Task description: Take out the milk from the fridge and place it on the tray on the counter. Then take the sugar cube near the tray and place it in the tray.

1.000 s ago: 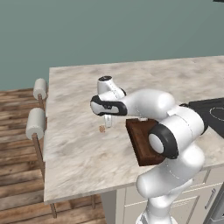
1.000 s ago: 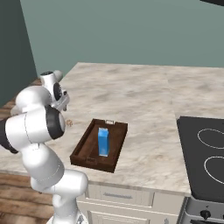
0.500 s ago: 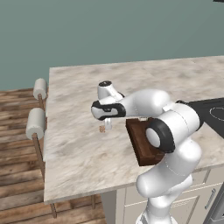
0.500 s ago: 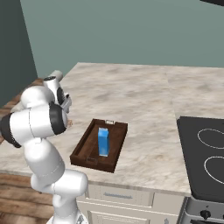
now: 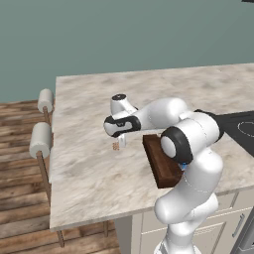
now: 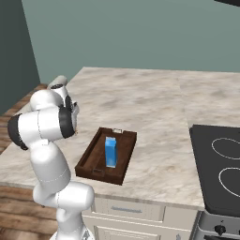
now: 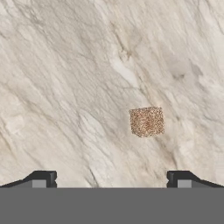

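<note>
One half of the job looks finished from where I sit: the small bright blue gable-top milk carton point(image 6: 110, 151) stands upright inside the dark brown rectangular wooden tray point(image 6: 91, 157) on the light beige marbled stone counter point(image 6: 140, 101), so I judge the fridge part done. What remains is the tiny tan speckled sugar cube point(image 7: 147, 121), which lies bare on the stone just beside the tray's long left side, apart from its rim point(image 5: 115, 146). My two-finger gripper point(image 5: 121, 142) hangs over it with its jaws spread wide and nothing between them; in the hand view the two dark fingertips point(image 7: 42, 179) stand far apart at the bottom, and the cube sits above them, off toward the right-hand tip rather than centred. I reckon I need to shift the hand a little to centre the cube, descend, close on it, then carry it over the rim and release beside the carton. Around the work I see a black cooktop point(image 6: 220, 171) well away on the far side of the tray, and two pale cylindrical stool backs point(image 5: 41, 139) along the counter's edge. Nothing lies between the gripper and the cube; the carton in the tray is what I must avoid when setting down.
</note>
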